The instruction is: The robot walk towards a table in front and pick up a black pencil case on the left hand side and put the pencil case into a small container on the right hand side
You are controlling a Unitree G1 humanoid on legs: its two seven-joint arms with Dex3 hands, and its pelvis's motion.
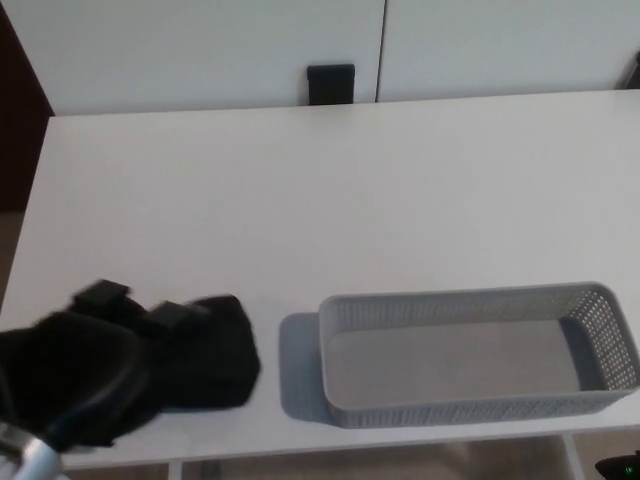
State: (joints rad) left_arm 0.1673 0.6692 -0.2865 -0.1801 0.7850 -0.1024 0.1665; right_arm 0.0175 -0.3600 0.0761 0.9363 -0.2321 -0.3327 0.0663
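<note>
My left hand point(70, 385) is clamped on the pencil case point(205, 350); it looks soft and light, so I grip mid-body, clear of the basket point(470, 410)

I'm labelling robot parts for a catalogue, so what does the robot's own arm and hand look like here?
Only the left hand shows: bulky and matte black, with thick blocky fingers. A sliver of silver metal forearm shows at the bottom corner. No markings are legible.
</note>
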